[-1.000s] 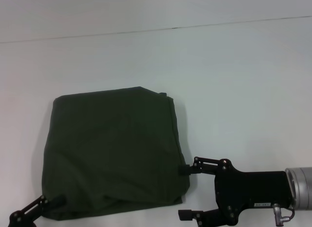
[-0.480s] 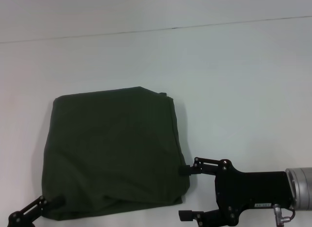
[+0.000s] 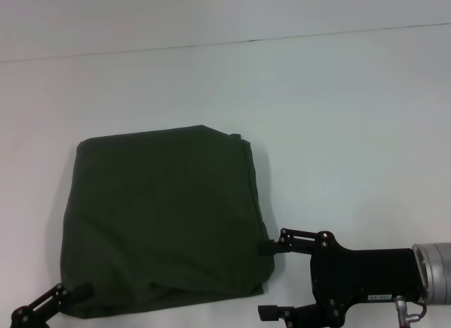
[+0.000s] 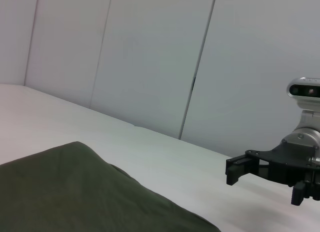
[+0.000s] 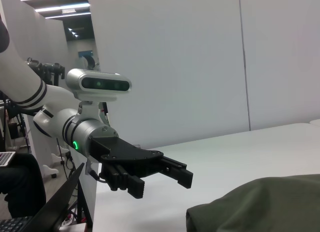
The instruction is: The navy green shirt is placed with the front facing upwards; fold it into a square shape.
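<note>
The left gripper (image 3: 74, 291) sits at the near left corner of the shirt (image 3: 158, 219), jaws spread, pinching nothing. The shirt lies folded into a rough square on the table (image 3: 338, 116). The right gripper (image 3: 268, 278) waits at its near right corner, jaws wide apart.

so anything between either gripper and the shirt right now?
Nothing visible. The navy green shirt lies folded on the white table. The right gripper is open, its far fingertip at the shirt's near right edge. The left gripper sits at the near left corner.
</note>
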`<state>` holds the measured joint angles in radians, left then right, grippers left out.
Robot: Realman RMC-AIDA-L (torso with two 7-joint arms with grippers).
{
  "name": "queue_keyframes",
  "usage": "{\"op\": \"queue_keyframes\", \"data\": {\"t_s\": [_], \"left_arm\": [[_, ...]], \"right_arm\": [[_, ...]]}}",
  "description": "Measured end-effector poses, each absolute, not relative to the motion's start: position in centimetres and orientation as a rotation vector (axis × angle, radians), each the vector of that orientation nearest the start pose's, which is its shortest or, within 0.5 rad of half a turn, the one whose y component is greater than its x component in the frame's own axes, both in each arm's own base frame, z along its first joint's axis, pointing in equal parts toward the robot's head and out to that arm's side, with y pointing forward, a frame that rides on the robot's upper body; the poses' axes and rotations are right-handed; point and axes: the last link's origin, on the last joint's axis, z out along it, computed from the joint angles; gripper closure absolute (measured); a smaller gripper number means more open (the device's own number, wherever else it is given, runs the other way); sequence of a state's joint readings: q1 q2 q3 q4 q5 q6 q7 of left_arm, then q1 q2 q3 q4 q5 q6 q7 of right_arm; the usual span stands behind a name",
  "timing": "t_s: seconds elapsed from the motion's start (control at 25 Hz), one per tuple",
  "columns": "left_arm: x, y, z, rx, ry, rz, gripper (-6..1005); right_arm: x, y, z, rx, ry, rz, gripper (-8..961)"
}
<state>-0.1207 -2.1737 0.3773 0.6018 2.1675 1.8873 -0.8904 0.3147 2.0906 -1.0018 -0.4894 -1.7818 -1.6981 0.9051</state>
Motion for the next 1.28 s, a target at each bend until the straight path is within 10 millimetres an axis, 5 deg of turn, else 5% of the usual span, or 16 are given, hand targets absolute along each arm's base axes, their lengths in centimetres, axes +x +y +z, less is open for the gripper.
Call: {"op": "queue_keyframes", "data": {"t_s": [1.28], "left_arm": [[-32.3,16.1,-1.8,-2.638,-0.544,-0.988,97]], "right_arm": [[28.2,22.6,-5.1,-2.905,0.281,0.919,43]]}}
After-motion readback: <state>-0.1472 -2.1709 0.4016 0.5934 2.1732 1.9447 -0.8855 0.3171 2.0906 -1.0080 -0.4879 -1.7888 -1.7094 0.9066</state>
